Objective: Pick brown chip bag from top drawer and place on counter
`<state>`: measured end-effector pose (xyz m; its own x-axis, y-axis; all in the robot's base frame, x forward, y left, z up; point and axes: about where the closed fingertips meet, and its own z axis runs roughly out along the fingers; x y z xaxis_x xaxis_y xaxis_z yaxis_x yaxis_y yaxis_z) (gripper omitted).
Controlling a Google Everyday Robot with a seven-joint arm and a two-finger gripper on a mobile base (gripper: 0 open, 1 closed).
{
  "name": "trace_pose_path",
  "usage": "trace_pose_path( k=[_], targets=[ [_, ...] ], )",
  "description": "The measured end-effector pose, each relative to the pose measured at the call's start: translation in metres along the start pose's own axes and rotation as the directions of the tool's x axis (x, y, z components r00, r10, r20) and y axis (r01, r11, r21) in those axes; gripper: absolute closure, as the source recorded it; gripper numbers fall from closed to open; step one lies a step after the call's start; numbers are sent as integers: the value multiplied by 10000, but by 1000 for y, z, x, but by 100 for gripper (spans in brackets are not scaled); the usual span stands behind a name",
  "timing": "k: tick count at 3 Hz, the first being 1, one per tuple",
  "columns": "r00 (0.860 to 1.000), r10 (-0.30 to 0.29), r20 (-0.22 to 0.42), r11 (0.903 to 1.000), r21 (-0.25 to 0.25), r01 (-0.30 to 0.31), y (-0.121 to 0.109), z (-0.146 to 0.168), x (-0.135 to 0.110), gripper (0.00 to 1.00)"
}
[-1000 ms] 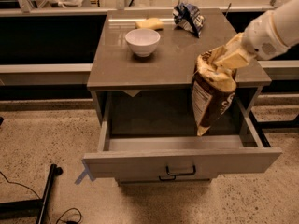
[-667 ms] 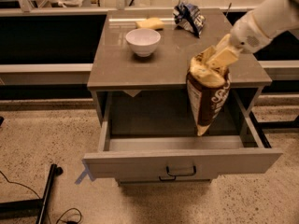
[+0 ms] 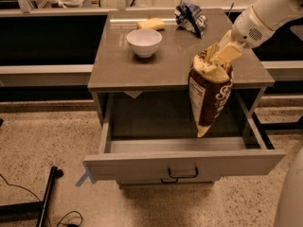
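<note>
The brown chip bag [image 3: 208, 96] hangs upright in the air, its tan top pinched and its lower end over the open top drawer [image 3: 184, 162]. My gripper [image 3: 218, 55] is shut on the bag's top, just above the front right part of the counter [image 3: 123, 67]. The drawer is pulled out wide; its inside looks bare, and its front panel carries a thin dark handle [image 3: 182, 174].
On the counter stand a white bowl [image 3: 144, 42], a yellow sponge [image 3: 151, 24] and a small blue-and-white foil bag [image 3: 190, 18] at the back. A dark stand leg and cables [image 3: 45, 202] lie on the floor at the left. Shelving runs behind.
My gripper has kept the brown chip bag over the drawer's right side, dipping slightly.
</note>
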<state>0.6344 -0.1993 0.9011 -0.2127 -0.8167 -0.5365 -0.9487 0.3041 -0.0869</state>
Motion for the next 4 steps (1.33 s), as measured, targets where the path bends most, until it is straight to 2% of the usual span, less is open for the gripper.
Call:
trace_pose_path(
  k=[1, 2, 3, 4],
  targets=[
    [9982, -360, 480, 9993, 96, 356, -7, -14, -17, 100],
    [9834, -1451, 1087, 9888, 509, 1403, -10, -50, -58, 100],
    [9591, -2364, 1555, 9681, 1222, 2188, -12, -87, -92, 100],
    [9264, -3134, 2085, 9412, 1978, 2739, -22, -112, -121, 100]
  ],
)
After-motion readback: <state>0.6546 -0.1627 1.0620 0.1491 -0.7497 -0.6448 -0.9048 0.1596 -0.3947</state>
